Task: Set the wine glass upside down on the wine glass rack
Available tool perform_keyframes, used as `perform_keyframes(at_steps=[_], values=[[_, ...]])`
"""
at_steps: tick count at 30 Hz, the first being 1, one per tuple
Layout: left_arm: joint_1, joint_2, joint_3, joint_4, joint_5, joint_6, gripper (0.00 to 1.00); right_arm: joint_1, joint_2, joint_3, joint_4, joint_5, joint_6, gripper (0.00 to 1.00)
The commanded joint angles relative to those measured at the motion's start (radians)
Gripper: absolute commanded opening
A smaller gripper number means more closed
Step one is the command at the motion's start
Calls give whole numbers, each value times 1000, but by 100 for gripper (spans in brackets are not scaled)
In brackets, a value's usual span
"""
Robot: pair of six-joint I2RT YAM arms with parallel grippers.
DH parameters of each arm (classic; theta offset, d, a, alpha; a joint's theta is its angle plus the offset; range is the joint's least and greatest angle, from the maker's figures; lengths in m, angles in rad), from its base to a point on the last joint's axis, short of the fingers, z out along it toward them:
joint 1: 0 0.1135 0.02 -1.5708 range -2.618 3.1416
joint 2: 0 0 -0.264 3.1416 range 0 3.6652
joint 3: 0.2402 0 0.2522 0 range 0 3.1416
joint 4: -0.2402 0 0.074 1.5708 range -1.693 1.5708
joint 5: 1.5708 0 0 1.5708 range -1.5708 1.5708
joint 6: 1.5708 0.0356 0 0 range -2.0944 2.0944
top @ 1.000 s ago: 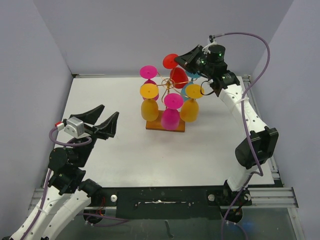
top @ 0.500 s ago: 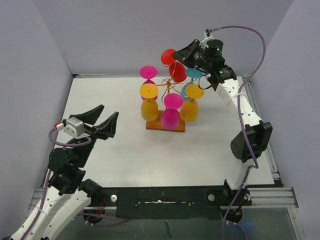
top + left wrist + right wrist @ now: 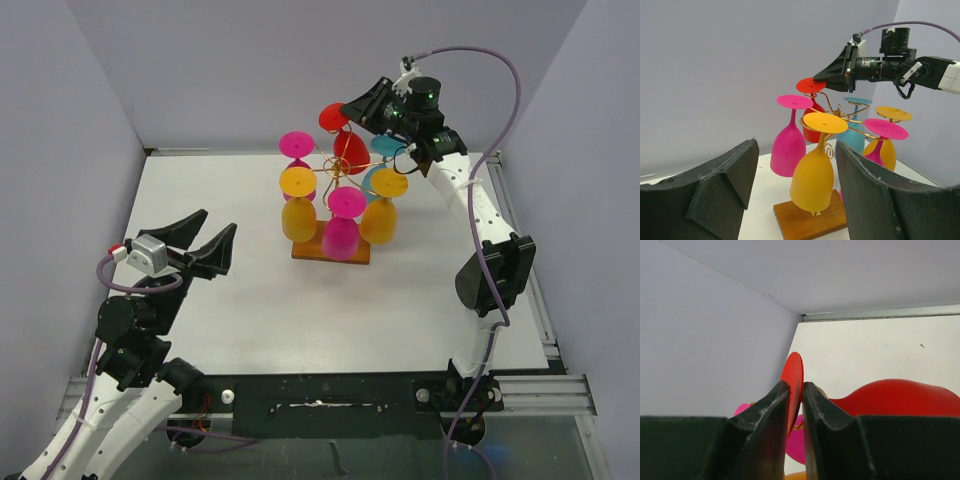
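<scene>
Nearest to the arms, at about 9 o'clock and high above the white tabletop (image 3: 230, 310), the left claw (image 3: 221, 221) is wide open. It has nothing in it.

Past the middle of the tabletop, toward 12 o'clock, stands the wine glass rack (image 3: 810, 224) on its brown wood base. Yellow, pink, orange and blue glasses hang on it upside down, with their flat feet on top.

At the far side of the rack, at about 1 o'clock from its middle, is the red wine glass (image 3: 351, 150). It is upside down too, with its bowl hanging low and its round foot (image 3: 794, 370) on top. It looks like it sits in one of the gold curls, but I cannot be sure.

The right claw (image 3: 796, 388) is up there with it. Its two fingers sit on each side of the red foot, very close to it. I cannot tell if they squeeze the foot or have just let it loose.

I think the glass is light, stiff and smooth, so it could slip. It may crack if it bumps the wire or falls. The flat foot looks like a good place to hold it, pinched at its edge.
</scene>
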Motion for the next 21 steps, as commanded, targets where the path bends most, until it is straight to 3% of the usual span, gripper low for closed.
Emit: perform_keyframes(at_steps=[1, 21], values=[[-2, -3, 9, 37, -11, 0, 62, 10, -11, 76, 45, -29, -41, 19], [-3, -8, 4, 37, -14, -2, 62, 23, 20, 116, -27, -28, -76, 33]])
